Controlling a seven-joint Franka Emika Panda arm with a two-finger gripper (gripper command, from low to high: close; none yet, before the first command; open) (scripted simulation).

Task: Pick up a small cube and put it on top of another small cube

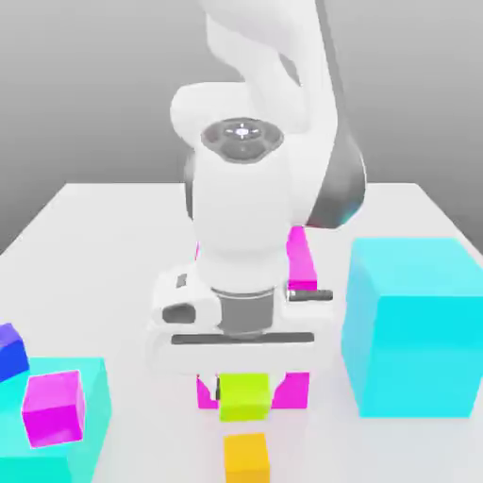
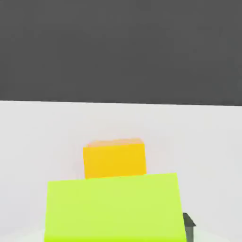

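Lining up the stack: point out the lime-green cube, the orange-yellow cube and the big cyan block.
lime-green cube [image 1: 245, 396], exterior view, front face under the hand.
orange-yellow cube [image 1: 247, 457], exterior view, front face.
big cyan block [image 1: 415, 325], exterior view, front face, at the view's right.

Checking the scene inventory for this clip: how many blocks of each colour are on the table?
Lime-green: 1, lime-green cube
Orange-yellow: 1, orange-yellow cube
Magenta: 2, small magenta cube, big magenta block
Cyan: 2, right cyan block, left cyan block
Blue: 1, blue cube
Total: 7
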